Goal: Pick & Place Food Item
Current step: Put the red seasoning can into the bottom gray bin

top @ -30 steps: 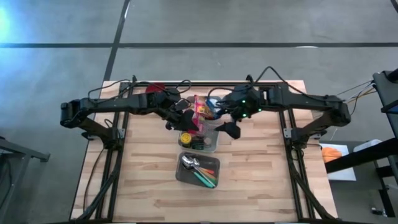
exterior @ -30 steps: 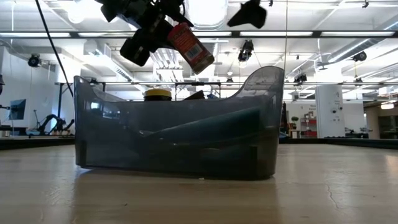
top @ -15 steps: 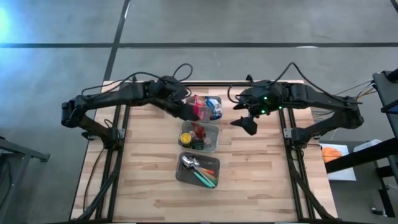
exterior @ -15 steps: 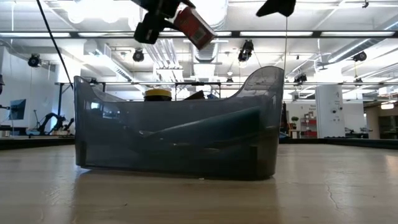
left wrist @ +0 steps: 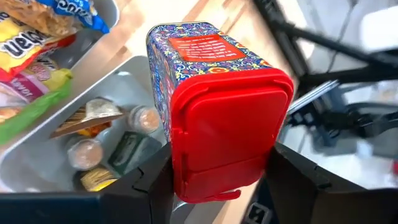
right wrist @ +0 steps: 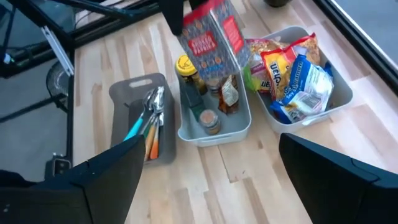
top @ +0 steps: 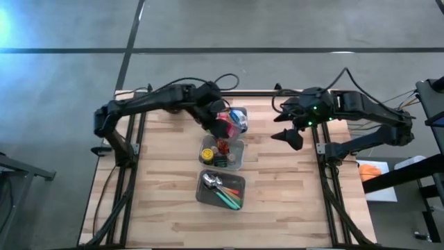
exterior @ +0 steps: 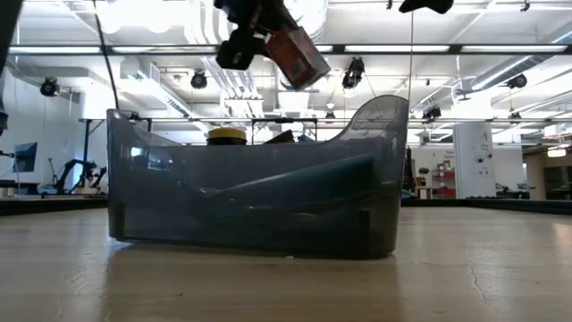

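Two arms are over the wooden desk, and only the left one carries anything: the left gripper has its fingers clamped on the sides of a rectangular tin with a blue-and-red patterned body and a red plastic lid, held up in the air with nothing under it but the bins. In the left wrist view the tin's long axis runs straight out ahead of the fingers, lid end nearest the wrist, patterned body pointing away. Beyond and below the fingers lies the grey plastic tray of small jars and sachets, and just beside that, farther out, the grey tub of bright snack packets; the tin hangs about over the border between them, so the placing move turns on which bin is meant, which I cannot tell. A third grey tray holding cutlery sits right next to the tray of jars. The right gripper waits off to the side with its fingers spread and empty.
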